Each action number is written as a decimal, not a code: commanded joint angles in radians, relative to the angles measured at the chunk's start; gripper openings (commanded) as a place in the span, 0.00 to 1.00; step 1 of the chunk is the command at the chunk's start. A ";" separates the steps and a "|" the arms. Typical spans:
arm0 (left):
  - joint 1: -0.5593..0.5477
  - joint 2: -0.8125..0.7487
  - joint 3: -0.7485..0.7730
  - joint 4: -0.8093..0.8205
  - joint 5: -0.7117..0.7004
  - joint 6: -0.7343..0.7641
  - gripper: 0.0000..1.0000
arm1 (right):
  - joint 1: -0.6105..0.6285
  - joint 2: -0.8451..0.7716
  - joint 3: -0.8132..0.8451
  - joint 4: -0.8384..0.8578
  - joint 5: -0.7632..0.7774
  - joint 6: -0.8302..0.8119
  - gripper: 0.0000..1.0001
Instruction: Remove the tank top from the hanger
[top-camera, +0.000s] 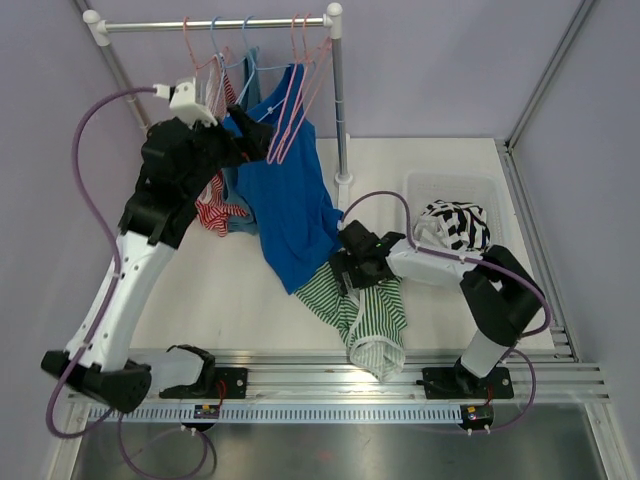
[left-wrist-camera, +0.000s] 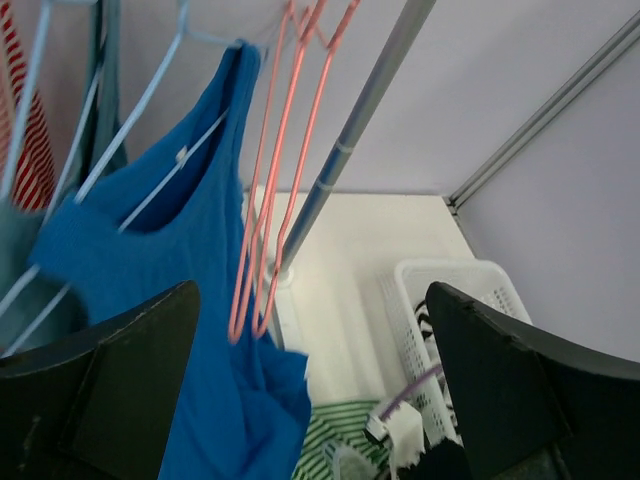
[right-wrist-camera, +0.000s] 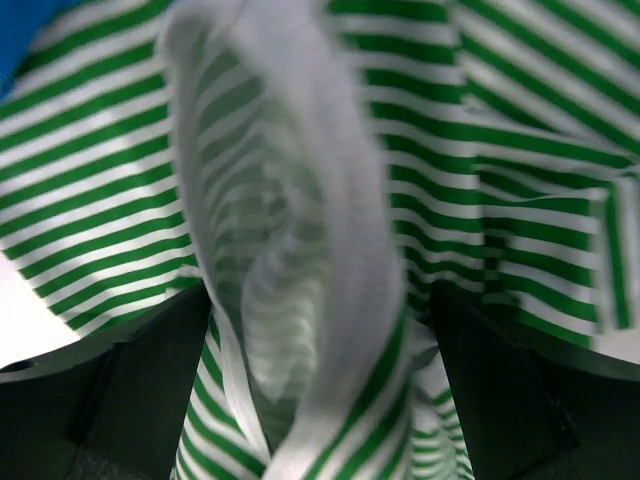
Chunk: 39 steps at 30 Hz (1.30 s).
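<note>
Jaws of the left arm (top-camera: 150, 230) stand wide open, raised to the clothes rail (top-camera: 215, 24); in the wrist view its dark fingers (left-wrist-camera: 110, 380) sit far apart with nothing clamped between them. Just beside them hangs a red striped garment (top-camera: 215, 212), then the blue tank top (top-camera: 290, 200), still on its pale blue hanger (left-wrist-camera: 150, 83), one strap over the hanger's right end and the hem trailing down onto the desk (top-camera: 250, 300). Bare pink hangers (left-wrist-camera: 262, 200) dangle to its right, close to the rail's upright post (top-camera: 338, 90). Below, a green striped top (top-camera: 370, 320) lies crumpled on the desk, its upper edge touching the blue hem. Jaws of the right arm are low over this cloth, and the fingers (right-wrist-camera: 130, 390) look spread, with a bunched fold rising between them. Farthest right, a white basket (top-camera: 450, 182) holds a black and white striped garment (top-camera: 455, 225).
</note>
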<state>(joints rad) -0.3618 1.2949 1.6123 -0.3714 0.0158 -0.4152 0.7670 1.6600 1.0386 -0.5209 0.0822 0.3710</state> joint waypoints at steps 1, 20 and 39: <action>-0.003 -0.153 -0.167 0.022 -0.086 -0.002 0.99 | 0.061 0.067 0.037 -0.005 0.074 0.046 1.00; -0.006 -0.700 -0.457 -0.353 -0.373 0.053 0.99 | 0.143 -0.279 0.276 -0.338 0.369 -0.003 0.00; -0.006 -0.798 -0.591 -0.331 -0.402 0.153 0.99 | -0.264 -0.244 0.703 -0.415 0.567 -0.237 0.00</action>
<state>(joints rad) -0.3641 0.5209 1.0542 -0.7620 -0.3794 -0.2962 0.5827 1.4059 1.7641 -1.0111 0.6697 0.1913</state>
